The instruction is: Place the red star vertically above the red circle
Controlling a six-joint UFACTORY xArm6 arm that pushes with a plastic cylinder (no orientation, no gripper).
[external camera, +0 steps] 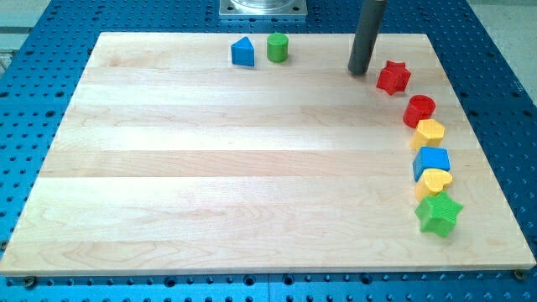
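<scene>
No gripper here: the arm ends in a plain rod, and my tip (359, 73) rests on the tabletop (210, 168), just left of the red star (393, 77). Nearest, at the view's bottom right, a green star (439, 214); then a yellow heart (434, 181), blue cube (431, 160), yellow block (429, 132) and red circle (419, 110), the red star above it. Farthest: a blue block (242, 52) and green cylinder (278, 47).
</scene>
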